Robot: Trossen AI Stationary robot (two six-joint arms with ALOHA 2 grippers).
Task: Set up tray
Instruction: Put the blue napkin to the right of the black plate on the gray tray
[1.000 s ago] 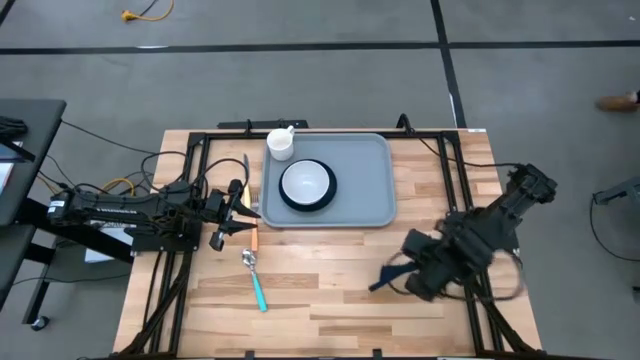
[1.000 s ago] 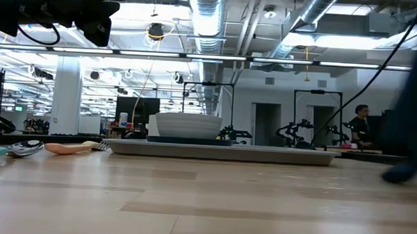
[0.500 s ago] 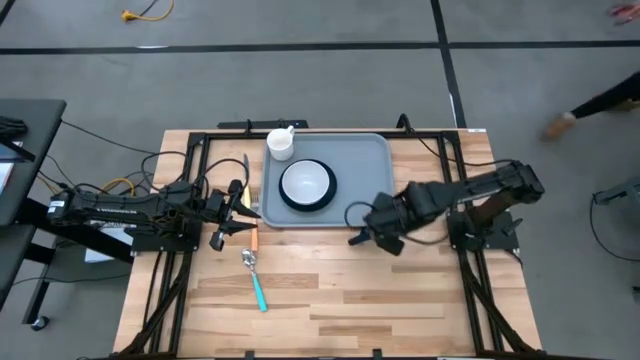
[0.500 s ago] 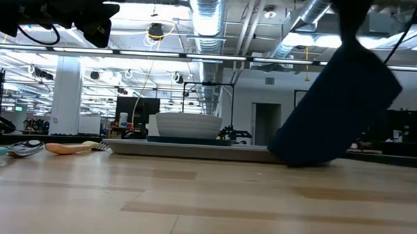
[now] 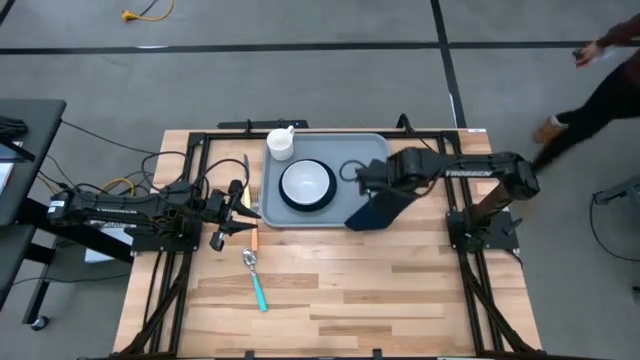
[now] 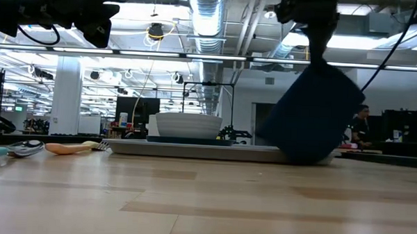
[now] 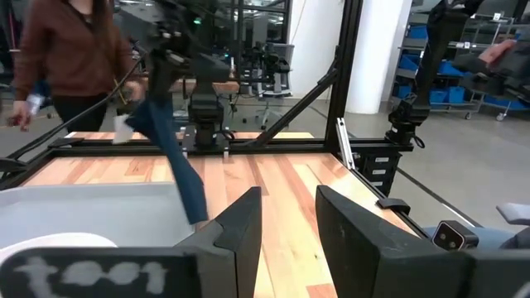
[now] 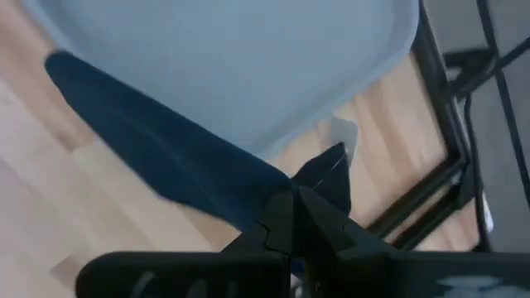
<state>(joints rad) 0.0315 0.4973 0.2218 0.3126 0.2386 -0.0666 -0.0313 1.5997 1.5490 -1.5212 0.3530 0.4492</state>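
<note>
Right gripper (image 5: 362, 176) is clamped tight on a corner of the napkin (image 5: 372, 211), which dangles below it over the tray (image 5: 372, 150)'s right half, with the plate (image 5: 306, 185) and bowl to its left. Left gripper (image 5: 240, 204) waits just off the tray's left edge, fingers part open, gripping nothing visible.

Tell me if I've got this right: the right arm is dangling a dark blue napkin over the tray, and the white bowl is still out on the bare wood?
Not quite. In the high view the white bowl sits on the plate inside the tray, not on the wood. The right gripper does dangle the napkin over the tray.
</note>
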